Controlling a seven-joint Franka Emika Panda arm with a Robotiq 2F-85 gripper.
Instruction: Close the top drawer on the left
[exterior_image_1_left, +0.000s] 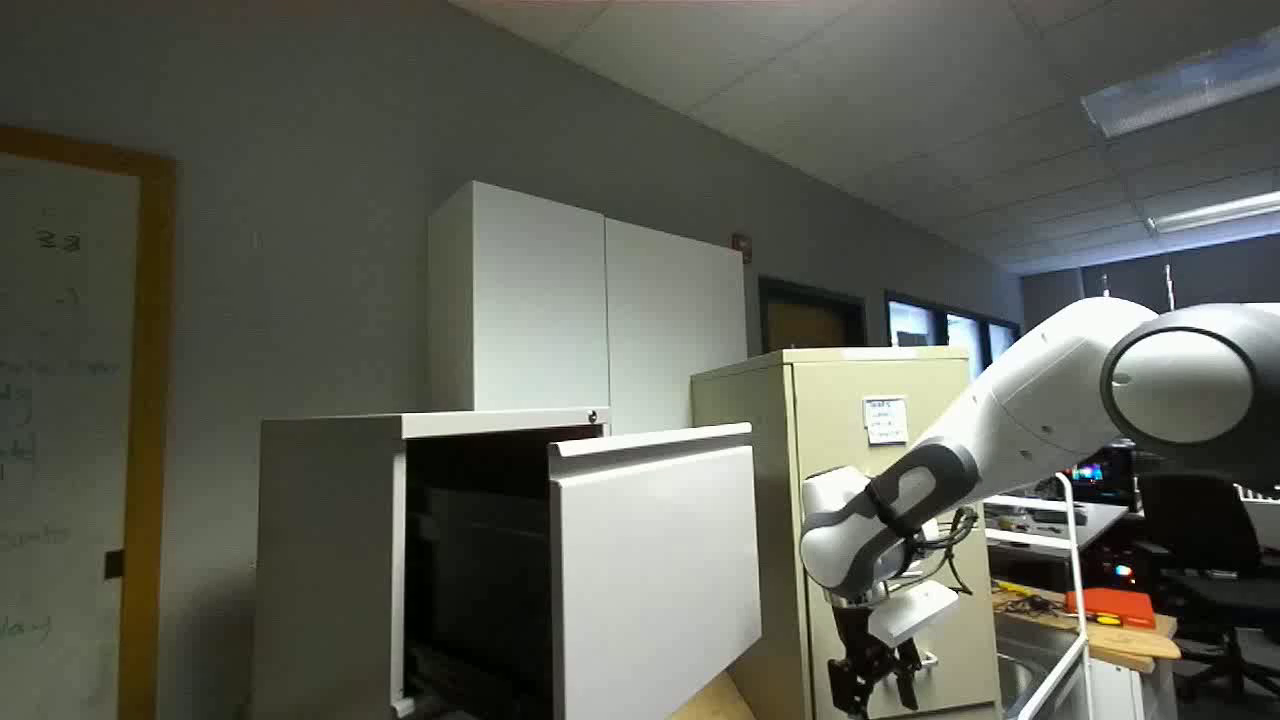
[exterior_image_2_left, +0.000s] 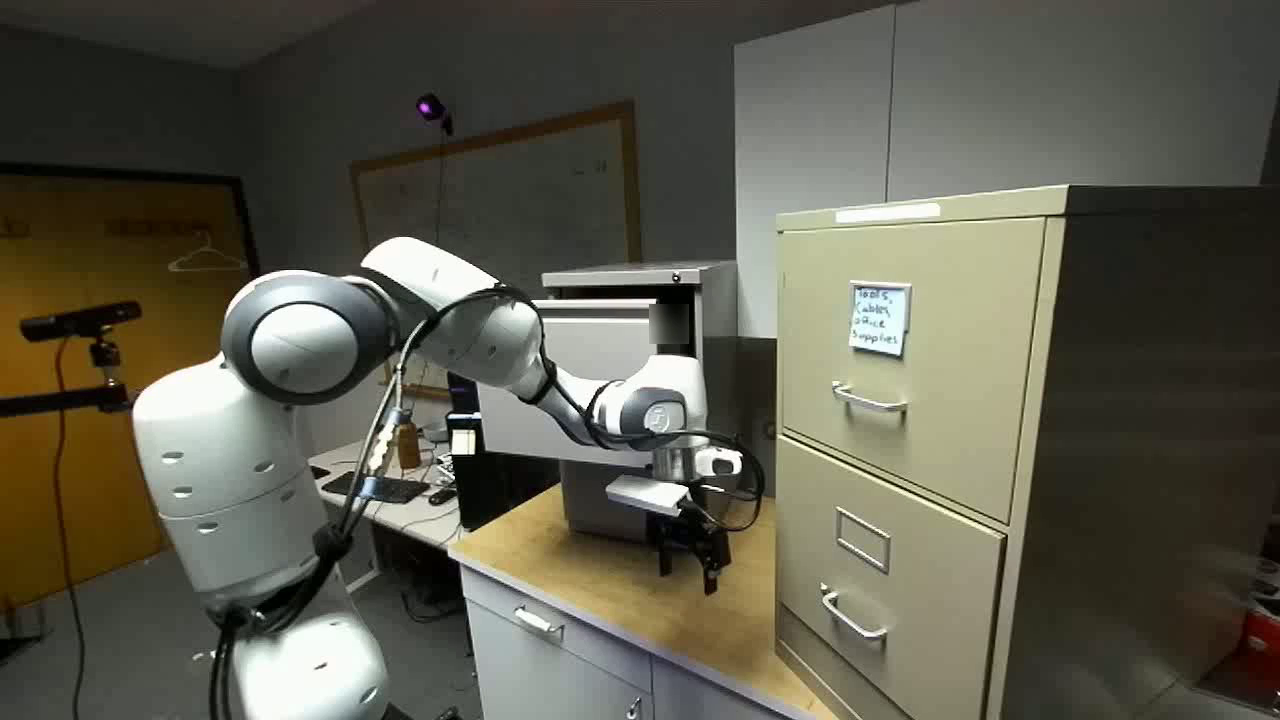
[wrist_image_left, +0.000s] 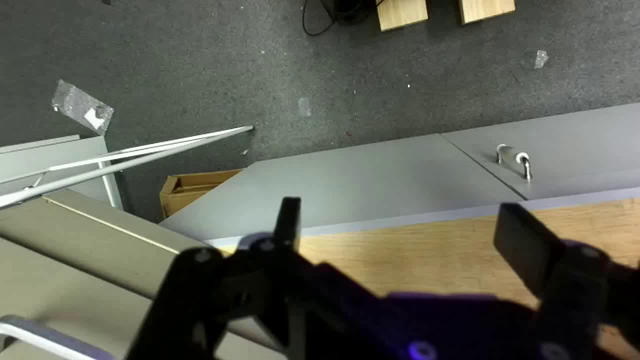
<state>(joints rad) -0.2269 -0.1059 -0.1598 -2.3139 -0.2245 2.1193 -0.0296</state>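
The top drawer (exterior_image_1_left: 655, 580) stands pulled well out of the broad grey cabinet (exterior_image_1_left: 330, 560), its dark interior showing. Its flat light-grey front also shows in an exterior view (exterior_image_2_left: 590, 345), partly behind my arm. The grey cabinet (exterior_image_2_left: 605, 500) stands on a wooden counter. My gripper (exterior_image_1_left: 880, 690) points down beside the drawer front, on the beige filing cabinet's side, apart from the drawer. It also hangs above the counter in an exterior view (exterior_image_2_left: 688, 575). In the wrist view its fingers (wrist_image_left: 400, 210) are wide apart with nothing between them. The drawer is out of the wrist view.
A beige filing cabinet (exterior_image_2_left: 920, 370) with handled drawers stands close beside my gripper. The wooden counter (exterior_image_2_left: 540, 530) lies below; its front edge shows in the wrist view (wrist_image_left: 370, 230). White cupboard doors (exterior_image_1_left: 540, 300) are behind. A white rail (exterior_image_1_left: 1075, 560) stands beyond the beige cabinet.
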